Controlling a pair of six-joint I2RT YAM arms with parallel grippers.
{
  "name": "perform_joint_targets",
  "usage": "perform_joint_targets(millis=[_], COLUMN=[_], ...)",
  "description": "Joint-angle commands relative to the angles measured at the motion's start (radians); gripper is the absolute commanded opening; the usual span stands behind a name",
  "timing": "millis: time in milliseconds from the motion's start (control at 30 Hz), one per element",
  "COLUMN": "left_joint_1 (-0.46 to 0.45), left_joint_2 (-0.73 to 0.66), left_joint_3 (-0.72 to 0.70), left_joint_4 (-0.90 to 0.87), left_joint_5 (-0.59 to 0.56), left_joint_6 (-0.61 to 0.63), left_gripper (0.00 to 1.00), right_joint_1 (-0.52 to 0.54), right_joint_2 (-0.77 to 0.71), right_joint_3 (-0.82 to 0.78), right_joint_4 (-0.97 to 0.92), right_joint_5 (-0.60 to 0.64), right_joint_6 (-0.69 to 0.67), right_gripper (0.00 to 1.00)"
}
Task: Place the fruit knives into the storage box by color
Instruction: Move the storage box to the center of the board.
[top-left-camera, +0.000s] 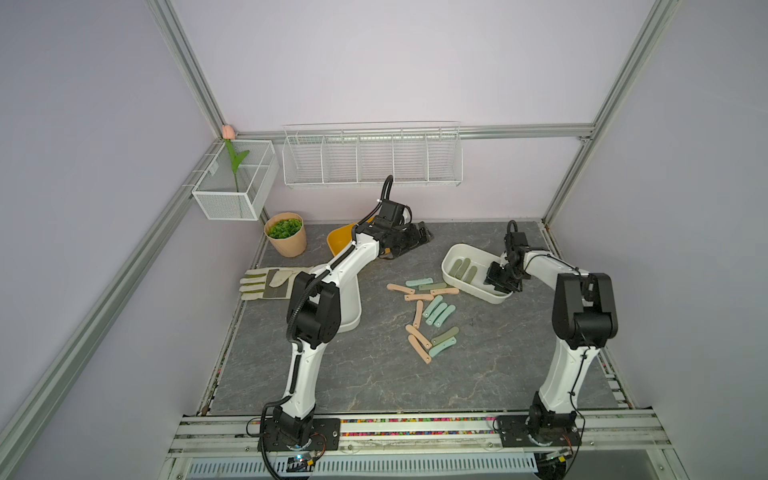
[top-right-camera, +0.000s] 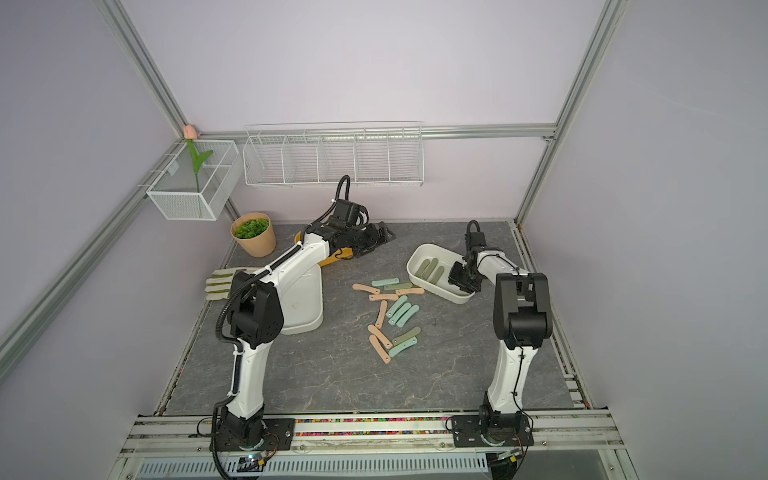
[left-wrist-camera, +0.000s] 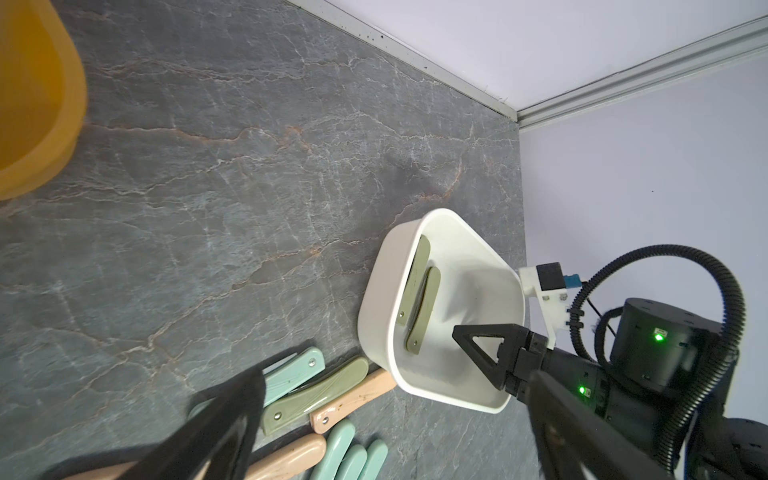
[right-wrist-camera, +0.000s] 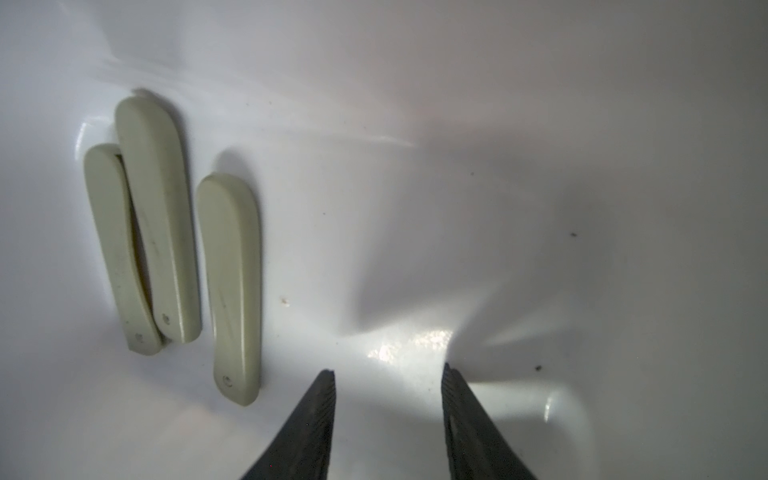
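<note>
My R fingers (right-wrist-camera: 316, 415) gape empty over box (top-left-camera: 473, 291) — next olive knife (top-left-camera: 432, 286) just outside, on its L; L fingers (left-wrist-camera: 224, 424) wide.

Olive knives (right-wrist-camera: 228, 286), white box (right-wrist-camera: 457, 124)
</note>
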Motion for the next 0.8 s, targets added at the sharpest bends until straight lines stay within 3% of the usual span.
perform_joint_targets(millis=[0,367,500,667,767], left_joint_1=[-0.019,-0.070,-0.095,-0.116,-0.128], left_joint_2=[0.057,0.191,0.236,0.285,0.312], left_joint_3=[0.066,0.269,0.325,0.359,0.376], left_joint_4=[-0.037,-0.070,-0.060,-0.028,-0.007], left_joint_5=[-0.003,0.034,0.049,0.060,0.059], left_joint_6=[0.011,0.009,-0.003,-0.033,-0.047], left_gripper=[0.99,0.99,0.99,0.99,0.99], right_joint_1=[-0.031,-0.069,-0.085,-0.131,-0.169], right_joint_2=[-0.068,-0.222,-0.295,-0.388,-0.421], right_joint_3=[-0.052,-0.050,-0.067,-0.118,-0.157], right_joint_4=[0.031,-0.036,-0.053,-0.077,-0.085], right_joint_5=[-0.023,-0.041,-0.041,-0.010,-0.003], right_joint_6=[-0.017,-0.023,0.000,0.039,0.060], right_gripper=[0.46,0.47,0.54,0.88,0.98])
